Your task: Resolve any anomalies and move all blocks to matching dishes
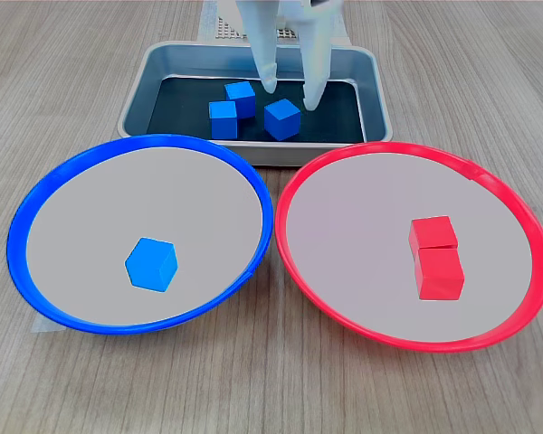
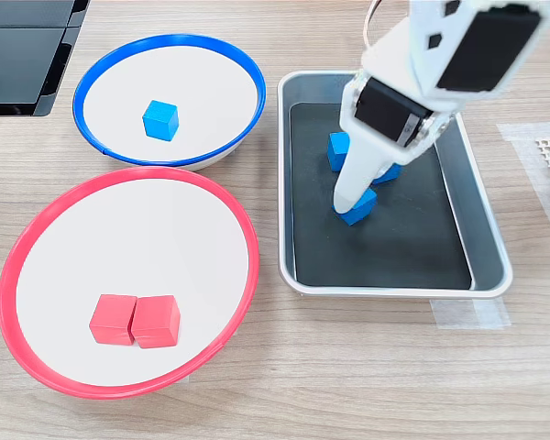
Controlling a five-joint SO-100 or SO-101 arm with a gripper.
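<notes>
With two red blocks (image 1: pixel 436 258) seated in the red-rimmed dish (image 1: pixel 344 312) and one blue block (image 1: pixel 152 264) in the blue-rimmed dish (image 1: pixel 36 289), picking is judged underway: the gripper (image 1: pixel 291 94), jaws spread and empty, is poised in the tray (image 1: pixel 373 86) over the block at its 3 o'clock (image 1: pixel 282 118), so a descent and closure are called for.

In the second exterior view, the gripper (image 2: pixel 353 203) was lowered into the grey tray (image 2: pixel 488 240) among blue blocks (image 2: pixel 338 149). At ten o'clock, one blue block (image 2: pixel 160 120) lay in the blue-rimmed dish (image 2: pixel 101 75); at seven o'clock, two touching red blocks (image 2: pixel 135 320) sat in the red-rimmed dish (image 2: pixel 37 238).
</notes>
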